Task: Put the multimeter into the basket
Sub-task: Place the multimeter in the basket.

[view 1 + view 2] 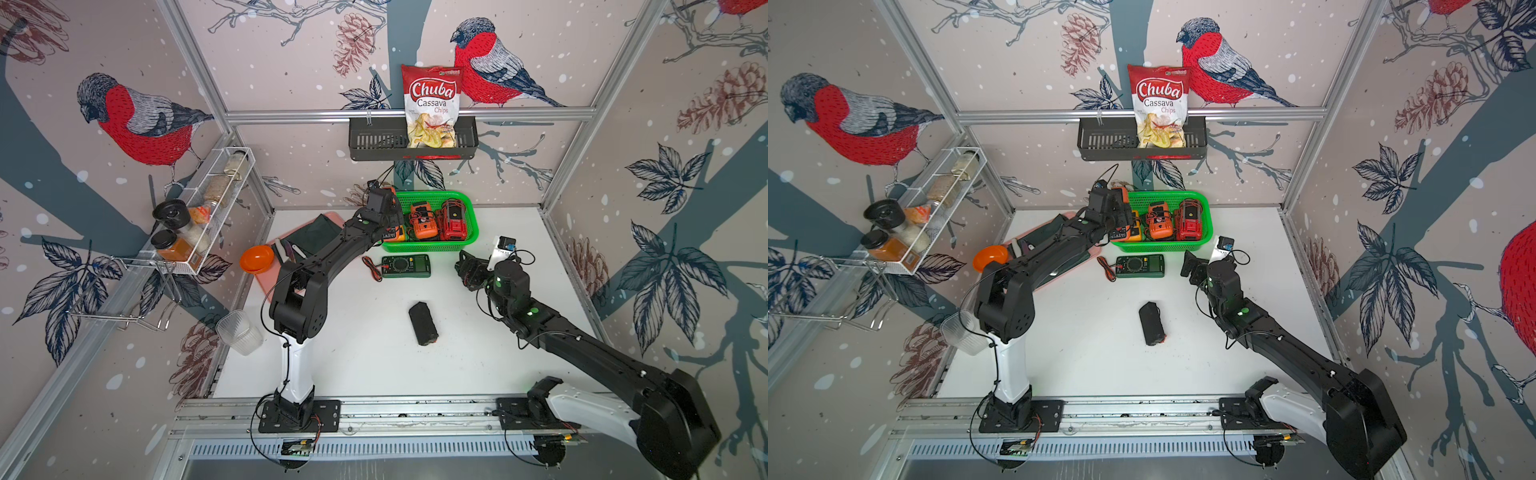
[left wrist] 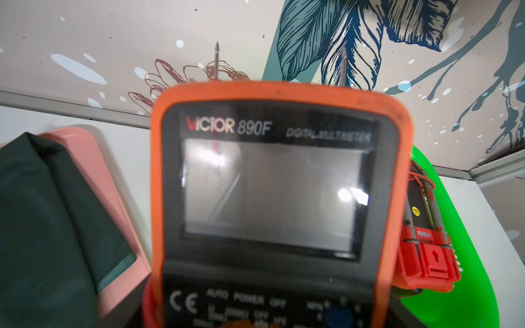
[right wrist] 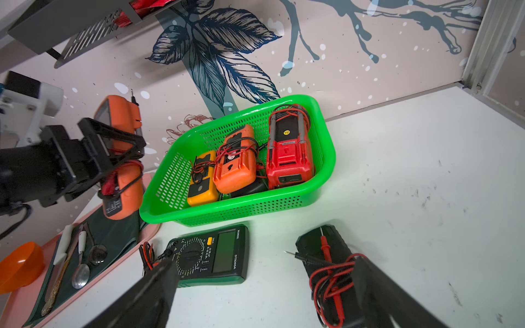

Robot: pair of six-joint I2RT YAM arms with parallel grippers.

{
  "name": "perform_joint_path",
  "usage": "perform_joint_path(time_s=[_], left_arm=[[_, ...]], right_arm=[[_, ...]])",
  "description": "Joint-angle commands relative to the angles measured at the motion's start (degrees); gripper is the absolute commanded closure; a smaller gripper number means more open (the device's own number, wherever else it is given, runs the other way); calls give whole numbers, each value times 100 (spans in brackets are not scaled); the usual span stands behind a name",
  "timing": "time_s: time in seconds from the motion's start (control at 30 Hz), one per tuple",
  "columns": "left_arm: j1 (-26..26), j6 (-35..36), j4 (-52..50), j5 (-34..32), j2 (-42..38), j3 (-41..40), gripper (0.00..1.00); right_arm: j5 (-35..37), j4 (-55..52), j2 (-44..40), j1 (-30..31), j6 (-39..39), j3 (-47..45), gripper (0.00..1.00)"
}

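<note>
One multimeter (image 2: 272, 184) fills left claw (image 3: 122, 154); right claw (image 3: 265, 265) gapes.

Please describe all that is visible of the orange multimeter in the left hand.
The orange multimeter has an orange shell, a black face and a blank grey screen, with "VICTOR 890F" printed above it. Two metal probe tips stick past its top edge, and red leads wrap its lower part. The left hand holds it upright in mid-air beside the green basket, not yet inside.
</note>
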Motion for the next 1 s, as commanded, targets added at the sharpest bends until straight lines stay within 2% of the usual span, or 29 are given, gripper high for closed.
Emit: perform_joint_path(time_s=[0.0,0.3,0.5,0.97], left_arm=[[-8,90,255,-45,338,430,98],[-15,161,-232,-86,1539,1798,98],[-22,129,-949,-150,2198,2637,98],[-164,158,-1774,-447,2506,2686,98]], right_arm=[[174,121,-65,59,41,7,0],[227,114,-88,206,51,-53,0],[219,87,67,246,106,-53,0],[461,-277,427,299,225,275,0]])
